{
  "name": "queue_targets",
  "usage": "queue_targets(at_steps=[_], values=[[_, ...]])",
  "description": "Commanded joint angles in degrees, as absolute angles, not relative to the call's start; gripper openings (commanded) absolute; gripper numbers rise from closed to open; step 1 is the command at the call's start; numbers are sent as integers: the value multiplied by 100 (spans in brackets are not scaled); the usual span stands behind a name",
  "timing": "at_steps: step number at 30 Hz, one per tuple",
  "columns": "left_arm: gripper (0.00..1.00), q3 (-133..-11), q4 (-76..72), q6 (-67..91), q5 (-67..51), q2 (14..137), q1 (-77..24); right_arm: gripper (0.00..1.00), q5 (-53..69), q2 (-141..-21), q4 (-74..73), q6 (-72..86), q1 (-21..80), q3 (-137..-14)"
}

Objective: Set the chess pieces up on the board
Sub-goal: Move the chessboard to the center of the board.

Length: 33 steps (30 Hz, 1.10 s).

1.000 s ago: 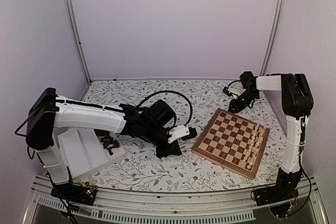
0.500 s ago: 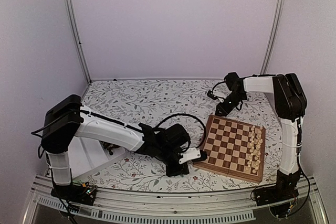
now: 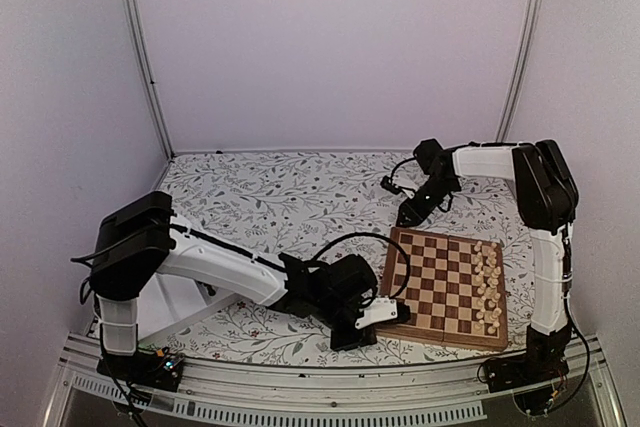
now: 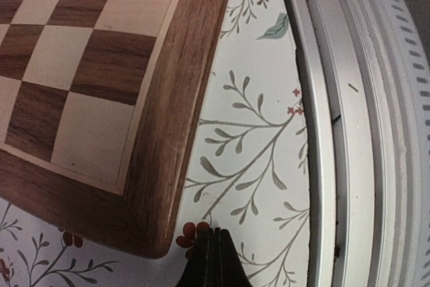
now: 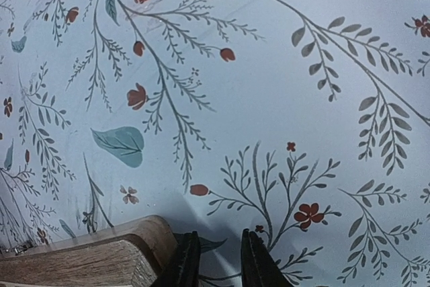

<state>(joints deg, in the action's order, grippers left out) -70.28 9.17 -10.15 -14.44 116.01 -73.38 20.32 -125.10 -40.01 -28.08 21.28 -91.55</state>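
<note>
Floral cloth covers the tabletop (image 3: pixel 270 197), with lilac walls (image 3: pixel 330 47) around it. At right lies the board (image 3: pixel 445 272), cream chess pieces (image 3: pixel 490 282) along its right edge. Status: left claw (image 4: pixel 209 263) clenched, empty; right claw (image 5: pixel 216 257) slightly parted, empty.

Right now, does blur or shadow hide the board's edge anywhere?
No. Top external: evenly lit, board sharp. Left wrist: board corner crisp, metal rail bowed by the lens. Right wrist: sharp, shadow beside the right hand.
</note>
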Motion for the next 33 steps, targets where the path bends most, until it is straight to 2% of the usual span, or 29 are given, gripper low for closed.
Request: queue_targets(at_steps=[1,8,14,19,27,33], values=[[0,-7241,859,-1184,-1391,11807,-7441,30,2236,-12228,-4174,-2483,1806,-9315],[0,-6836,800,-1304,-1237,11262,-7420,33,2204,-10510,-4384,-2278,287,-8252],[0,-6441,591,-1104,-1396,10824,-7289,32,1044,-9077,-4382,-2692,-893,-6414],[0,-6391,535,-986,-1451,10798,-7158,27,480,-8288,-4342,-3168,-2007,-5519],[0,-6442,142,-519,-1789,10919,-6721,23,569,-8062,-3936,-3646,-2083,-4394],[0,-6387,121,-422,-1852,11034,-6701,20,1053,-8505,-3684,-3540,-2063,-4299]])
